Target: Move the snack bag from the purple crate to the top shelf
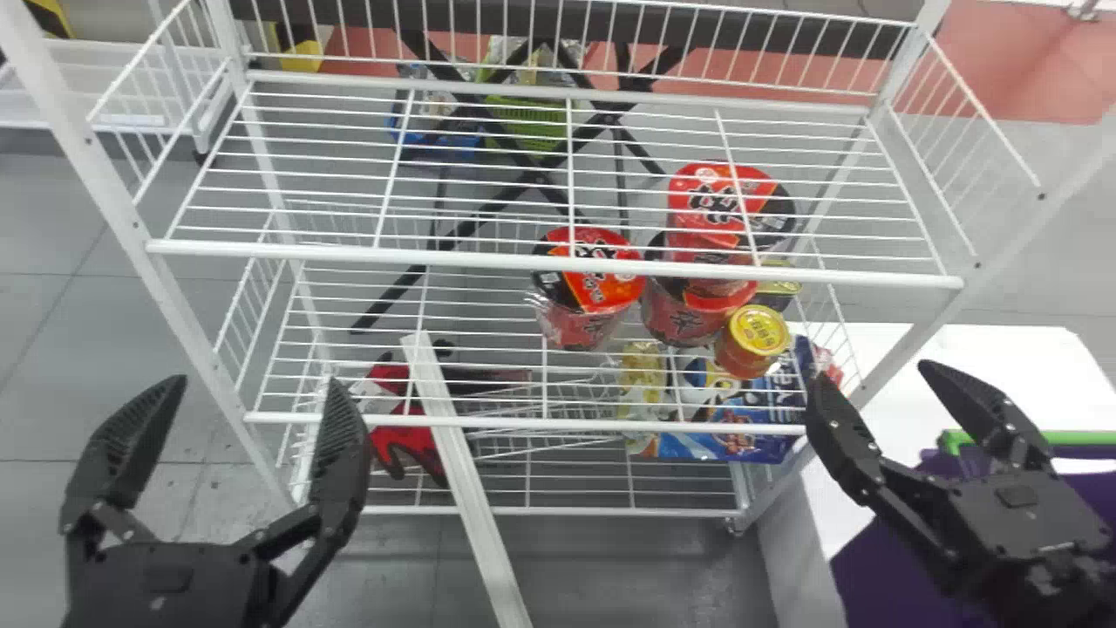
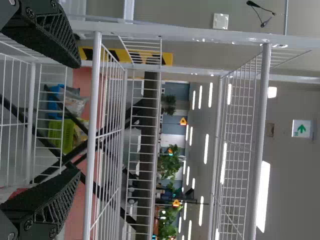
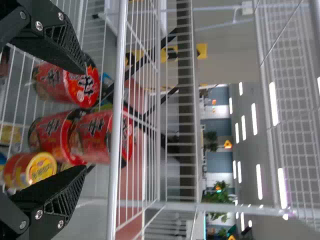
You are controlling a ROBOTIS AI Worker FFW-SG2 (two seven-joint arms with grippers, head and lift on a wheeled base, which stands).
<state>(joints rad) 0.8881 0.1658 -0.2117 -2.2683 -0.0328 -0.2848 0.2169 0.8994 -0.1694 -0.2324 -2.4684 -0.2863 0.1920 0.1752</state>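
Left gripper (image 1: pixel 259 384), right gripper (image 1: pixel 874 373) (both by the white rack (image 1: pixel 436 259)); fingers wide apart

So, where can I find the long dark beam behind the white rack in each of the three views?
Head view: the long dark beam runs along the top edge, behind the white rack.
Left wrist view: the beam is behind wire fencing, with plants beyond.
Right wrist view: the beam is behind wire fencing, farther off than the red cups.
Shared landmark: crossed black bars.
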